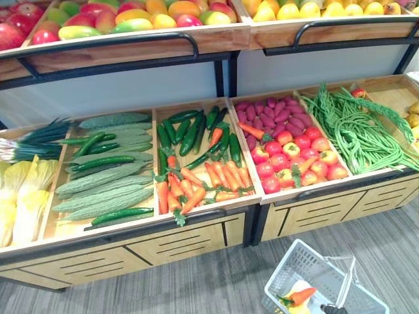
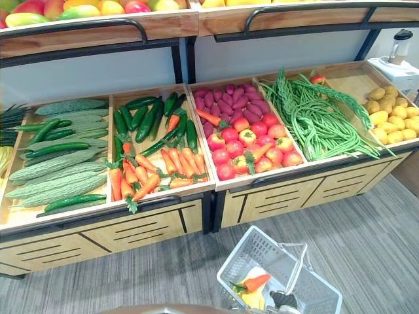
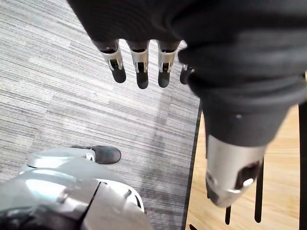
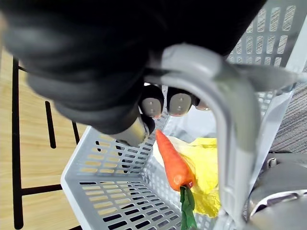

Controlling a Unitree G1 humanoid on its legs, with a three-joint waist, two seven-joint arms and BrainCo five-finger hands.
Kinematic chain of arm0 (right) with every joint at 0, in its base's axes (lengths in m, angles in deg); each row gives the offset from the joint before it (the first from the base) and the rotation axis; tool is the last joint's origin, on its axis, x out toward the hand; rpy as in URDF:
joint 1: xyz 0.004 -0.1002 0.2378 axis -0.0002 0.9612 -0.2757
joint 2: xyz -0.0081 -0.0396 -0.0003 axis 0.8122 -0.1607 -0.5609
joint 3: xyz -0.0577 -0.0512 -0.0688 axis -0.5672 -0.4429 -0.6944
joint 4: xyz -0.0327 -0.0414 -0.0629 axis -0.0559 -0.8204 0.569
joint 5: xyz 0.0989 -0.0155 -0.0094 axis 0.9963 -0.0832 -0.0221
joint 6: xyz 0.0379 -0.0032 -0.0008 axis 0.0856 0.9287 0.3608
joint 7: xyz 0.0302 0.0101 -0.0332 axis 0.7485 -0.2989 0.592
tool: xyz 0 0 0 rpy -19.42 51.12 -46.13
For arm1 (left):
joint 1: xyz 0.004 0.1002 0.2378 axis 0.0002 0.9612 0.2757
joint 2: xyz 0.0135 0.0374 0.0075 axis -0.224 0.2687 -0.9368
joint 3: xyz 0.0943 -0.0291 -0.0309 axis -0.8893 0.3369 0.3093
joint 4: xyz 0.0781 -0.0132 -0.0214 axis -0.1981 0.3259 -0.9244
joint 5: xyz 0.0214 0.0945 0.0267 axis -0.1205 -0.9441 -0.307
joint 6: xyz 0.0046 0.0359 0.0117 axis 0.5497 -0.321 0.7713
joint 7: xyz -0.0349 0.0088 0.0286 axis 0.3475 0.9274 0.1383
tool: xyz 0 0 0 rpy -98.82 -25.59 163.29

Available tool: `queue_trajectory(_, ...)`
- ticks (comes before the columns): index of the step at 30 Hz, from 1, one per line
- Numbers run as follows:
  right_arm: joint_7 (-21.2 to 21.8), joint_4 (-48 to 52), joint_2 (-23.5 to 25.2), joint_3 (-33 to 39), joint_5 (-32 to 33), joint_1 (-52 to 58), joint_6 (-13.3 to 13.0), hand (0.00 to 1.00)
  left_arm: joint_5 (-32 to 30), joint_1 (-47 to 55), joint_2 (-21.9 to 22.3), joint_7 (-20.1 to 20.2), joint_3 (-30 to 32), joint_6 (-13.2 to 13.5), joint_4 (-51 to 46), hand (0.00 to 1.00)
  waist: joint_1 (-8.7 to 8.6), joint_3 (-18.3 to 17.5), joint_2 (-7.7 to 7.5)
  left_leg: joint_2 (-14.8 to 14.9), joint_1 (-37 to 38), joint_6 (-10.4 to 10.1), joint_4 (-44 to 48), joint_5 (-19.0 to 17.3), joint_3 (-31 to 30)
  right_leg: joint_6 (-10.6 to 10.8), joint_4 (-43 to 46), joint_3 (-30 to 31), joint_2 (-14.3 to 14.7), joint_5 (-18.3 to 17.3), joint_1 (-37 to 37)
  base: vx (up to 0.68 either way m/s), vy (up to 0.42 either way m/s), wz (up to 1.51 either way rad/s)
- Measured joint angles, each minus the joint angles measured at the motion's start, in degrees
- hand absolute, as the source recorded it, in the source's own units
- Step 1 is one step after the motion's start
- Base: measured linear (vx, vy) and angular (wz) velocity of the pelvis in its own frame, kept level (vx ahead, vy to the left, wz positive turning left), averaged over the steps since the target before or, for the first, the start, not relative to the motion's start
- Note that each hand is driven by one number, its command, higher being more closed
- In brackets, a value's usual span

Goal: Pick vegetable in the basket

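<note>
Produce corner of a shop, with a grey streaked floor under a long wooden display stand. On the stand's sloped lower deck, a row of compartments side by side: pale bitter gourds, dark cucumbers behind a heap of loose carrots, purple sweet potatoes behind red tomatoes, a tangle of long green beans, then yellow potatoes. Above, an upper shelf of mangoes and yellow fruit behind black rails.

Low on the robot's right, in front of the stand, a grey slotted plastic basket. Inside it, a single carrot: smooth, bright orange, tapered, with a dark green stalk at its thick end, lying against a crinkled yellow leafy vegetable.

Right hand over the basket, fingers curled tight round the basket handle. Left hand hanging over the floor beside the stand's wooden front, fingers straight and slightly apart, holding nothing.
</note>
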Motion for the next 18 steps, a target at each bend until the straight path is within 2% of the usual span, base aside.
queue_trajectory(5, 0.04, 0.03, 0.07, -0.4, 0.07, -0.03, -0.59, 1.0, 2.22, -0.08, -0.02, 1.49, 0.0, -0.66, -0.11, 0.0, 0.02, 0.43, 0.0, -0.06, 0.83, -0.1, 0.09, -0.64, 1.19, 0.3, 0.13, 1.15, -0.04, 0.13, -0.03, 0.02, 0.004, -0.13)
queue_trajectory(9, -0.16, 0.88, 0.08, -0.27, 0.52, 0.21, -0.5, 1.0, 0.06, -0.64, -0.1, 2.08, -0.08, -0.78, -0.13, 0.0, 0.01, 0.69, -0.28, -0.82, 1.86, 0.21, 0.42, -1.63, 2.81, 1.08, 3.64, 3.24, -1.06, -1.41, -1.76, 0.03, 0.041, -0.21)
queue_trajectory(13, -0.04, 3.48, 1.37, -0.28, 1.79, 1.17, -2.35, 1.0, -1.0, -2.67, -1.03, 3.38, -2.43, -1.42, -0.28, 0.0, -0.2, 1.76, -1.46, -1.22, 2.47, 0.56, 0.45, -2.85, 7.01, 1.39, 8.12, 6.99, -1.59, -1.24, -5.95, 0.0, 0.067, -0.53)
queue_trajectory(15, 0.08, 5.32, 2.05, -0.46, 2.24, 1.52, -3.1, 1.0, -2.41, -4.12, -1.76, 4.57, -2.87, -1.84, -0.34, 0.0, -0.55, 2.55, -1.81, -0.57, 2.27, 0.45, 2.39, -4.86, 10.26, -0.33, 10.53, 5.81, -1.03, 0.75, -8.61, -0.06, 0.049, -0.97)
queue_trajectory(16, 0.35, 6.85, 2.15, -1.62, 2.22, 1.49, -3.48, 1.0, -2.76, -4.78, -1.6, 4.67, -2.86, -1.84, -0.93, 0.0, -0.66, 3.78, -1.39, 1.02, 0.9, 1.27, 6.57, -7.41, 12.64, -3.04, 10.64, 3.4, 0.01, 4.06, -10.49, -0.13, 0.051, -1.61)
queue_trajectory(17, 1.21, 7.89, 1.76, -2.8, 2.14, 1.15, -4.35, 1.0, -2.59, -4.21, -1.15, 4.5, -2.8, -1.91, -1.39, 0.0, 0.15, 3.68, 1.12, 3.35, -0.51, 3.12, 7.53, -8.59, 16.1, -4.74, 5.47, 0.24, 1.71, 7.98, -9.75, -0.12, 0.04, -1.85)
queue_trajectory(18, 1.54, 8.42, 1.73, -2.99, 2.01, 0.43, -4.45, 1.0, -2.26, -4.3, -0.87, 4.33, -2.65, -1.97, -1.9, 0.0, 0.13, 4.44, 1.05, 3.95, -0.41, 3.14, 8.06, -8.69, 19.67, -6.03, 9.76, -4.64, 0.9, 5.44, -10.82, -0.14, 0.042, -1.76)
